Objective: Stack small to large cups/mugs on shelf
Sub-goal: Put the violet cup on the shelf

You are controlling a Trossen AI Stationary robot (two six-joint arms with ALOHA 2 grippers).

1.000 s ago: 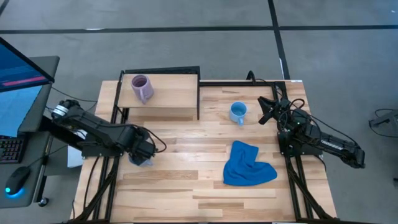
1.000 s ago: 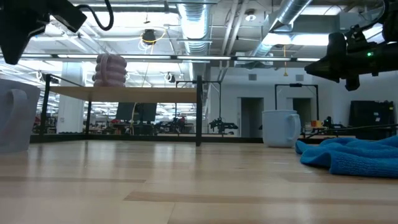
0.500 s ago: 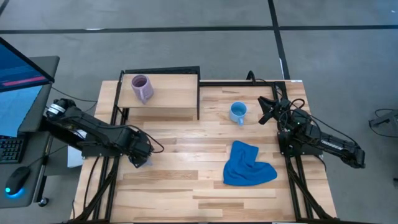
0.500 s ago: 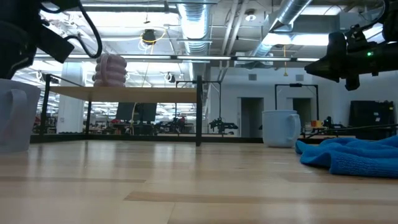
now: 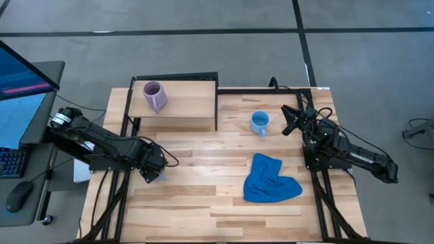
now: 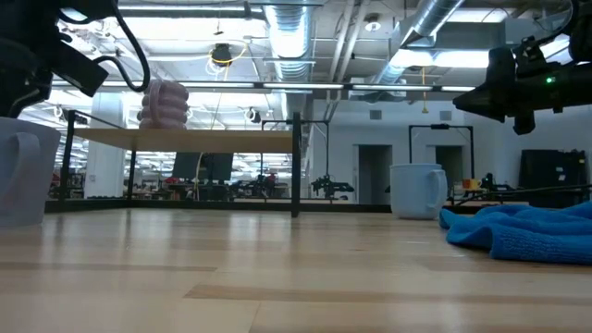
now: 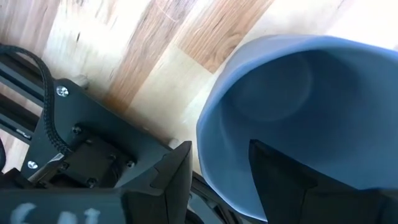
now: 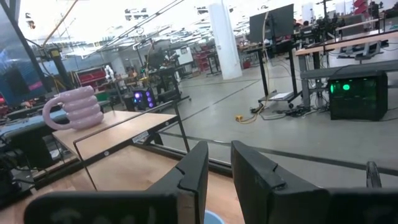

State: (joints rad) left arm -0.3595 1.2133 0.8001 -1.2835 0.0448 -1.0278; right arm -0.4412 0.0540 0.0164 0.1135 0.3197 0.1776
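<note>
A grey-blue mug [image 7: 311, 93] stands on the tabletop near the left edge; it also shows in the low view [image 6: 18, 176]. My left gripper [image 5: 154, 169] is open right over it, one finger inside and one outside its wall. A pale purple mug [image 5: 154, 95] stands on the light-wood shelf [image 5: 186, 102] at the far left. A bright light-blue mug [image 5: 260, 123] stands on the table right of the shelf. My right gripper [image 5: 286, 120] waits in the air just right of that mug, its fingers a narrow gap apart and empty. My left gripper [image 7: 219, 180] straddles the mug's wall at the rim [image 7: 208, 146], coming from above. One finger [image 7: 280, 177] is inside the mug and one finger [image 7: 165, 183] is outside. I cannot tell whether either touches the wall. The mug stands upright on the table.
A crumpled blue cloth [image 5: 270, 179] lies on the table's near right part. The shelf's black frame post [image 6: 296, 166] stands between the shelf and the light-blue mug. A monitor [image 5: 24, 74] stands beyond the table's left edge.
My left gripper has gone down and slightly toward the table's left edge, onto the grey-blue mug. The mug has stayed where it was.
</note>
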